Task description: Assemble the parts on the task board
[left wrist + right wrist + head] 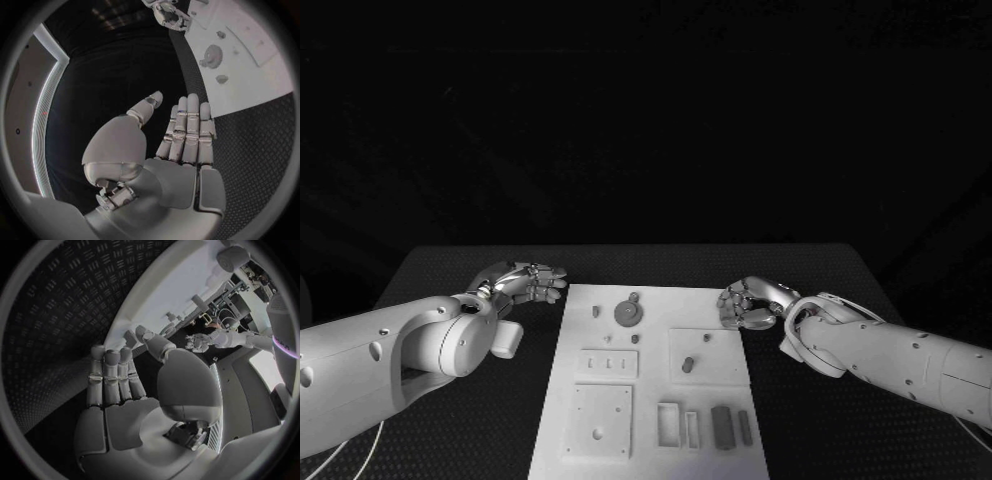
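Note:
The white task board [687, 306] lies in the middle of the black table. A round grey disc part [630, 313] sits near its far end, and the left wrist view shows this disc [212, 55] too. Two dark oblong parts [723, 425] lie near the board's front right. My left hand [528, 282] hovers just off the board's far left corner. Its palm [178, 140] is bare, with straight fingers and the thumb apart. My right hand [753, 303] is at the board's far right edge. Its palm [122, 390] is bare too, with the fingers partly curled.
Square and rectangular plates with holes and slots [604, 421] are set into the board's near half. Black textured table [473, 265] surrounds the board on all sides. Each wrist view shows the other hand across the board [169, 14] [201, 341].

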You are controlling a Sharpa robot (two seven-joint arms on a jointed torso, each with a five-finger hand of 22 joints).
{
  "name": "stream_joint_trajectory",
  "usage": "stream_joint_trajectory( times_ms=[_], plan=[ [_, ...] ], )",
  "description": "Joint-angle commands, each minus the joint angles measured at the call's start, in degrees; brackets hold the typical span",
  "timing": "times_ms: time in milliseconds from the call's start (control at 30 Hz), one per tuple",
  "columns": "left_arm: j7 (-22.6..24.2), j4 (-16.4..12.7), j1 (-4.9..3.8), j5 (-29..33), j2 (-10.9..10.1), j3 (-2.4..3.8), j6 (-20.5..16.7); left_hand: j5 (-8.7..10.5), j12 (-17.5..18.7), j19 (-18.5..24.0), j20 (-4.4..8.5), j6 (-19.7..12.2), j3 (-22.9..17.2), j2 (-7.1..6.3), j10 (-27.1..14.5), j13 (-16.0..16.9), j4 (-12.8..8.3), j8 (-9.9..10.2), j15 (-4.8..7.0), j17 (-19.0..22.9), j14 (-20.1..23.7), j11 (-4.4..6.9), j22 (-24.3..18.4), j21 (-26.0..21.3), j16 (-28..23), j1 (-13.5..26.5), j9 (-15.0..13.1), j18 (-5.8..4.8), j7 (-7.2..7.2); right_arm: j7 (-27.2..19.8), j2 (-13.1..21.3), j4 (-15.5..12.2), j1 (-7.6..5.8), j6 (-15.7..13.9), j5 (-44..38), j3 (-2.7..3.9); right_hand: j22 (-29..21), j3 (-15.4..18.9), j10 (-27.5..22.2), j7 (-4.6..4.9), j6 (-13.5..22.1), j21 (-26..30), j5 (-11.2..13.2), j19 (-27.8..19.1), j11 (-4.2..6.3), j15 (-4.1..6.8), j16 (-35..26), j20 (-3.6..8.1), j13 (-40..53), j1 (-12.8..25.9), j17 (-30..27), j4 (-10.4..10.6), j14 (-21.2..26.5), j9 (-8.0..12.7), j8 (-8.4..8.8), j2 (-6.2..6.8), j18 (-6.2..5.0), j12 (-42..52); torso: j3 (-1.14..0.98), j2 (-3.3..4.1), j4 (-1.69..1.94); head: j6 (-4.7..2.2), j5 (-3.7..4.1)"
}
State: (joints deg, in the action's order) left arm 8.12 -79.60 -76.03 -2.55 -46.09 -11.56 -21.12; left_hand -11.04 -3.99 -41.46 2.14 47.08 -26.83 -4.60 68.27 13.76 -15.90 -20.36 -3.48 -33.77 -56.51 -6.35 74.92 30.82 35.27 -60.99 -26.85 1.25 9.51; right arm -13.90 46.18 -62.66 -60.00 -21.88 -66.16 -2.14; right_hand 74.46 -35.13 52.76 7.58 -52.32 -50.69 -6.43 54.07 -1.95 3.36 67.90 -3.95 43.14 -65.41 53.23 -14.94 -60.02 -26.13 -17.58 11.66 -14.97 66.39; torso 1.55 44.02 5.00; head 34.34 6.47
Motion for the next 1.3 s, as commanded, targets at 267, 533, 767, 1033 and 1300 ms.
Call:
stream_joint_trajectory(
  times_ms=[267,533,767,1033,1300],
  plan=[
    [0.36,-0.2,-0.04,-0.26,-0.03,0.03,1.01,0.08,0.19,0.36,0.0,-0.17,-0.03,0.18,-0.41,-0.06,-0.16,0.37,-0.15,0.08,0.32,-0.05,0.9,0.14,-0.32,0.27,-0.08,0.14,0.02,-0.13,-0.38,0.3,0.14,-0.9,-0.57,0.01,0.13,-1.3,0.44,0.32,-1.62,-0.18,0.86,0.69,0.25,0.68,0.48,0.13,-0.28,-0.04,-0.24,0.55,-0.07,0.04,-0.53,-0.85,-0.03,0.61,-0.01,-0.02,-0.03,0.27,0.03],
    [0.36,-0.11,-0.03,-0.32,-0.02,0.03,1.05,0.08,0.17,0.36,-0.01,-0.17,-0.02,0.18,-0.43,-0.05,-0.15,0.38,-0.15,0.09,0.31,-0.06,0.9,0.14,-0.33,0.28,-0.09,0.15,0.04,-0.25,-0.34,0.49,0.16,-1.35,-0.5,0.01,0.32,-4.46,0.66,-0.45,-3.93,-0.13,2.92,1.17,0.92,1.15,0.94,0.35,-0.9,-0.5,-0.73,1.43,-0.13,-0.47,-1.39,-0.95,-0.03,1.03,0.02,-0.06,-0.02,0.4,0.03],
    [0.33,-0.1,-0.03,-0.35,-0.03,0.03,1.01,0.08,0.17,0.36,-0.01,-0.17,-0.02,0.19,-0.43,-0.05,-0.14,0.38,-0.16,0.1,0.31,-0.06,0.9,0.14,-0.34,0.28,-0.11,0.16,0.05,-0.56,-0.46,0.44,0.18,-2.35,0.47,0.01,0.73,-6.04,1.89,-1.78,-7.03,-0.76,3.4,2.37,2.14,2.05,1.91,0.95,-1.22,-0.71,-0.93,1.75,-1.2,-2.27,-3.2,-1.28,-0.03,1.79,-0.01,-0.06,-0.04,0.52,-0.02],
    [0.27,-0.14,-0.03,-0.51,-0.1,0.03,1.09,0.08,0.16,0.37,-0.02,-0.17,-0.03,0.19,-0.45,-0.04,-0.15,0.39,-0.16,0.11,0.31,-0.06,0.9,0.14,-0.35,0.27,-0.12,0.16,0.05,-0.47,-0.48,0.33,0.18,-3.22,1.34,0.01,1.04,-6.92,2.84,-2.32,-8.17,-1.43,3.51,3.37,2.69,2.68,2.77,1.57,-1.06,-0.46,-0.78,2.12,-2.13,-3.46,-3.91,-1.42,-0.03,2.46,0.08,-0.06,0.0,0.58,0.08],
    [-1.3,-0.08,-0.04,-1.91,-0.15,0.03,2.73,0.15,-0.03,0.35,-0.06,0.09,0.13,0.31,-0.15,0.09,0.14,0.3,-0.18,0.17,0.26,-0.02,0.92,0.17,-0.37,0.7,-0.26,0.17,0.06,1.58,0.22,-1.29,0.14,-3.91,1.34,0.04,1.27,-6.64,3.26,-2.56,-8.57,-1.95,3.42,3.92,2.93,2.99,3.32,1.92,-0.87,0.2,-0.53,2.24,-2.48,-4.08,-4.15,-1.2,-0.03,2.81,0.14,-0.11,-0.02,0.47,-0.04]
  ],
)
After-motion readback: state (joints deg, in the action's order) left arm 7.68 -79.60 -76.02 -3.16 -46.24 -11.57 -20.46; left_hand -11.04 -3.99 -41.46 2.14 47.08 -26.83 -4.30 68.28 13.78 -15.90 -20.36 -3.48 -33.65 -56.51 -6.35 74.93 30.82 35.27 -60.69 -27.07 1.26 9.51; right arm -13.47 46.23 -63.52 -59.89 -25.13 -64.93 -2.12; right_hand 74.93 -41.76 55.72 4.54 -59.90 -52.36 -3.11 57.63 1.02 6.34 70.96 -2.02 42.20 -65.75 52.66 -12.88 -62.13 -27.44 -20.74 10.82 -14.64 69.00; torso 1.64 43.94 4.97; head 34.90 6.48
